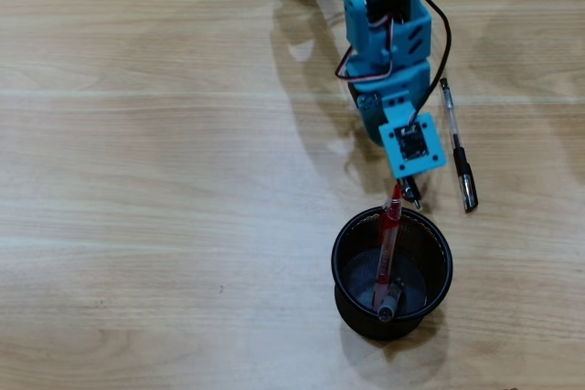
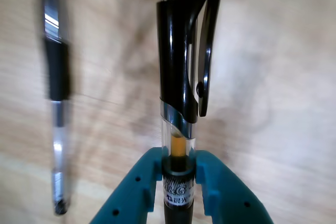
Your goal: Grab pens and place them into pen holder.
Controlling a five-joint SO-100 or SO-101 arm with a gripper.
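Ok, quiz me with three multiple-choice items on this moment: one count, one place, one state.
1. Pens in the pen holder: A none; B four; C two.
2. The black-capped clear pen lies: A in the holder; B on the table, right of the arm in the overhead view; C left of the holder.
3. The jaws are: A shut on a black-clipped pen; B open, empty; C out of view.
C, the red pen and a grey one lean inside; B, it lies on bare wood; A, the wrist view shows them pressing its barrel.
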